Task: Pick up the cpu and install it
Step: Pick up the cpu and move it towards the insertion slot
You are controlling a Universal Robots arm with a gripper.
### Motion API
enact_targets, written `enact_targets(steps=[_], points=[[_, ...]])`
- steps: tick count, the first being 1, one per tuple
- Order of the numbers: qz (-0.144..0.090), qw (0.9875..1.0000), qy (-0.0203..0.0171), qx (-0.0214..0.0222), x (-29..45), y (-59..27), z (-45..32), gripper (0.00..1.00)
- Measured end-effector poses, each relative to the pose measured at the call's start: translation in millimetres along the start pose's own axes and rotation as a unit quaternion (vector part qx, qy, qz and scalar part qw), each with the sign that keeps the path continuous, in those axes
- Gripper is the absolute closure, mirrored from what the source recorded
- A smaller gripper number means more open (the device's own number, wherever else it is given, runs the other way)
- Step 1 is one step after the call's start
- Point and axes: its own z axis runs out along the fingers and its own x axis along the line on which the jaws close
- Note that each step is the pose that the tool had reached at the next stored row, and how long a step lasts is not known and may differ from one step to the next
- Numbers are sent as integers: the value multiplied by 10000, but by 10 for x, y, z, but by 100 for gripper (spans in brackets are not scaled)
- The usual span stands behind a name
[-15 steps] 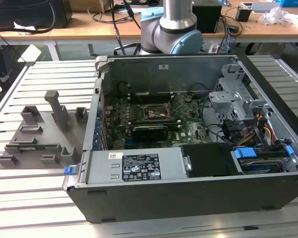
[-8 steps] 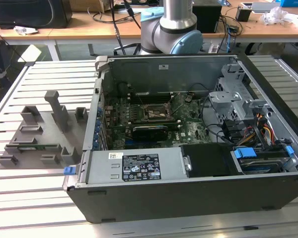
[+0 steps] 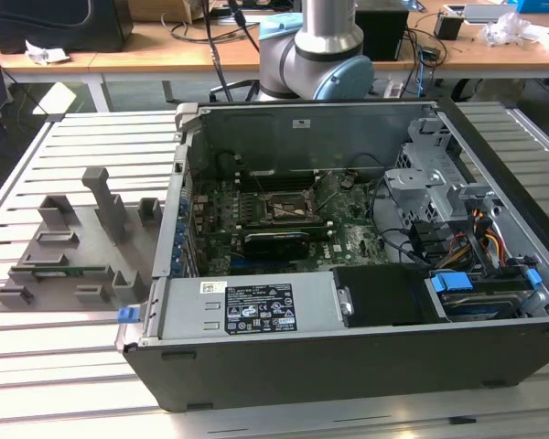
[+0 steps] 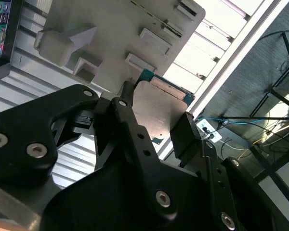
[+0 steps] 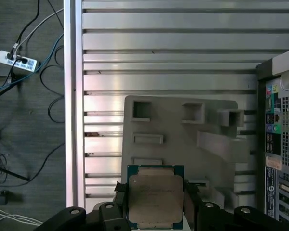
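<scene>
The cpu [image 5: 155, 198] is a flat square chip with a dull silver top and a green-blue edge. It sits between the two black fingers of my gripper [image 5: 155, 191], which is shut on it. In the second wrist view the cpu [image 4: 156, 108] shows from its other side, clamped by the fingers [image 4: 185, 134] of the gripper [image 4: 156, 115]. I hold it high above the grey fixture tray [image 5: 183, 139], well apart from it. The dark square socket [image 3: 284, 208] lies open on the motherboard inside the computer case [image 3: 348, 320].
The grey fixture tray [image 3: 64, 247] with upright posts stands on the slatted metal table [image 3: 91, 137], on the exterior view's left of the case. The arm's base [image 3: 316, 55] rises behind the case. Drive cages and cables [image 3: 457, 229] crowd the case's right side. Past the table edge lie floor cables and a power strip [image 5: 17, 62].
</scene>
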Motion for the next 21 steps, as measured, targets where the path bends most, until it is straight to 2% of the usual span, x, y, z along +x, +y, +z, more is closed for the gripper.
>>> enact_targets(steps=[3,10,18,21], points=[[0,10000,0,-3,-1,0,-103,45],[-1,10000,0,-12,-28,-1,-114,45],[0,10000,0,-12,-254,3,-110,45],[0,10000,0,-12,-433,7,-108,45]])
